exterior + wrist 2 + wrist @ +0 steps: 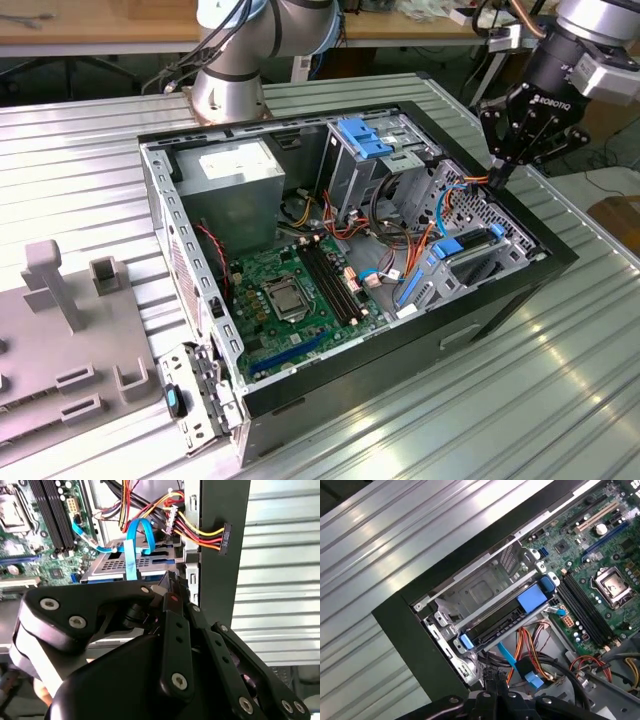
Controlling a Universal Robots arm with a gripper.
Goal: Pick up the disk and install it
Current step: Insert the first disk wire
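Disk (501,621) lies flat in the metal bay along the computer case's (480,310) edge at the exterior view's right, with blue rails at both ends. The first wrist view shows its dark top. The second wrist view shows a silver face, partly hidden by a blue ribbon cable (131,550). Gripper (498,178) hangs over that edge, jaws closed together on nothing. Ribbed metal table (560,400); wooden bench (100,25) behind.

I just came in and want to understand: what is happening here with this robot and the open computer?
One robot arm is working over an open computer case on a metal table. Its gripper hangs, shut, above the case's end on the exterior view's right. The disk, with its blue rails, lies in the drive bay there, close to the gripper and not held by it.
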